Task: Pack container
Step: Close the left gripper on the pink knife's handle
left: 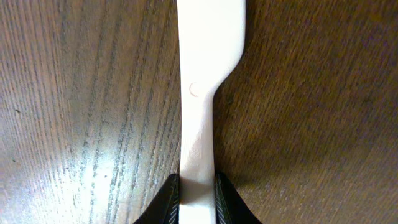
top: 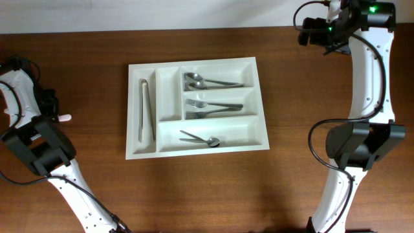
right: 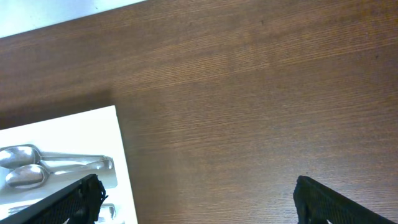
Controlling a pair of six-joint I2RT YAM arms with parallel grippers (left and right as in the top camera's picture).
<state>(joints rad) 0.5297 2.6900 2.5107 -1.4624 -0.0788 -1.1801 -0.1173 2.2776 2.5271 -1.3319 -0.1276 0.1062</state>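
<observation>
L gripper (left: 197, 193) is pinching the thin handle of a white plastic tool (left: 208, 50). Jaws are nearly shut, w/ a finger pressing on each side. The tool is lying along the wood table (left: 74, 112); can't tell if it's off it yet.

Step, I think: picking up the next thing to pack.

The container (top: 132, 110) is sitting mid-table, well apart to the R, holding tongs (top: 146, 110), spoons (top: 194, 81) & forks (top: 200, 107).

Next move is calling for lifting, carrying over & dropping into a free slot.

R gripper (right: 198, 181) is hanging wide open w/ nothing in it, past the container's far corner.
</observation>
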